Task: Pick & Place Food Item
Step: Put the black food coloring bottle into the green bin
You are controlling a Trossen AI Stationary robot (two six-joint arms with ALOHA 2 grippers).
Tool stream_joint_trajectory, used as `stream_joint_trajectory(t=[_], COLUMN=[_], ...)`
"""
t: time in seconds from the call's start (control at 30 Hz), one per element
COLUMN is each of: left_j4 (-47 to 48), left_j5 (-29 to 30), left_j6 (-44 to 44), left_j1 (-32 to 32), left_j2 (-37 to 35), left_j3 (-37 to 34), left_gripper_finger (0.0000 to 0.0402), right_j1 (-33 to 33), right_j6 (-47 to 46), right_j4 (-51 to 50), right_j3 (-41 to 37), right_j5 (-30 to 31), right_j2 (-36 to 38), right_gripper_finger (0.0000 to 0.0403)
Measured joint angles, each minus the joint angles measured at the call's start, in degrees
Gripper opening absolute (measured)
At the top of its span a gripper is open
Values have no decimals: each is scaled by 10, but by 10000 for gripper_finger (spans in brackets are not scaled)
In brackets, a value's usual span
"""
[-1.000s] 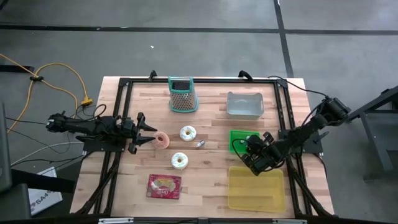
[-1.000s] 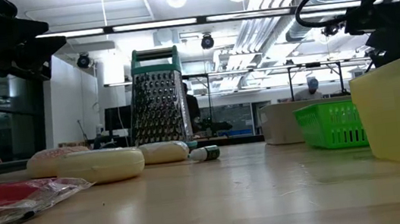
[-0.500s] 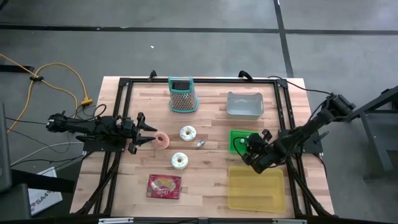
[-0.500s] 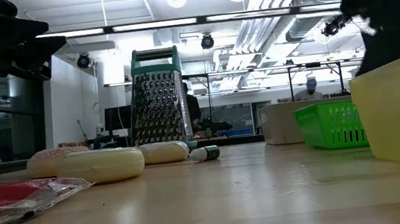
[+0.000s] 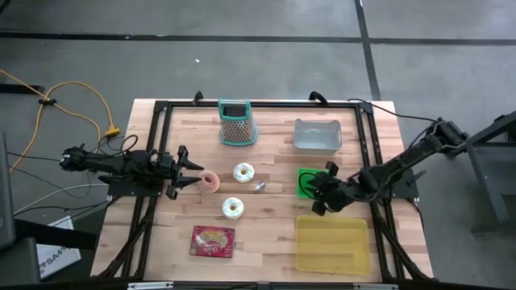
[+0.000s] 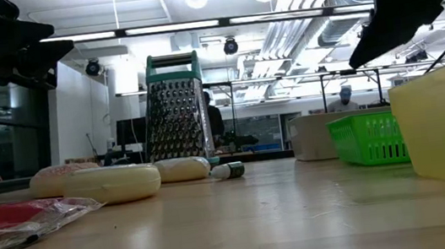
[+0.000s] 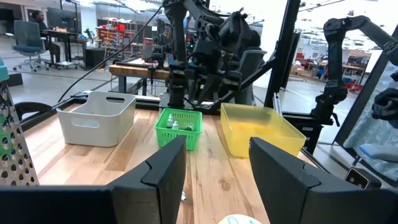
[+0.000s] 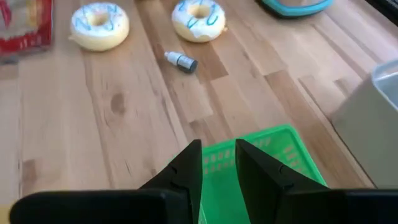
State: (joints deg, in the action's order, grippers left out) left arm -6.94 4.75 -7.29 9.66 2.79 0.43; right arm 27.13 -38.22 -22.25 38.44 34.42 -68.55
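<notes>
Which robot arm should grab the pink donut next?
Probably the left gripper: it sits open right beside the pink donut. The right gripper is across the table, over the green basket.

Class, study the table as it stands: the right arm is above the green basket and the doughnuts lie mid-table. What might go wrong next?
1. The right gripper hangs at the green basket edge; swinging low, it might knock the basket.
2. A small vial lies beside the white doughnuts; reaching for one could roll it away.
3. The left gripper sits by the pink doughnut, so both arms could crowd there.
</notes>
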Motion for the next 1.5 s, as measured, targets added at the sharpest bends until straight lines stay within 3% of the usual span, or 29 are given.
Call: stream_joint_trajectory(t=[0.13,0.33,0.7,1.13,1.5], left_j4=[0,0,0,0,0], left_j5=[0,0,0,0,0], left_j6=[0,0,0,0,0], left_j1=[0,0,0,0,0], left_j2=[0,0,0,0,0], left_j3=[0,0,0,0,0], left_gripper_finger=[170,170,170,170,170], right_j1=[-23,-94,-181,-219,-229], right_j6=[42,134,328,486,512], right_j4=[26,96,100,109,160], right_j3=[0,0,128,229,233], right_j5=[-42,-157,-289,-309,-331], right_j2=[-3,-24,-180,-316,-372], right_gripper_finger=[84,84,88,169,175])
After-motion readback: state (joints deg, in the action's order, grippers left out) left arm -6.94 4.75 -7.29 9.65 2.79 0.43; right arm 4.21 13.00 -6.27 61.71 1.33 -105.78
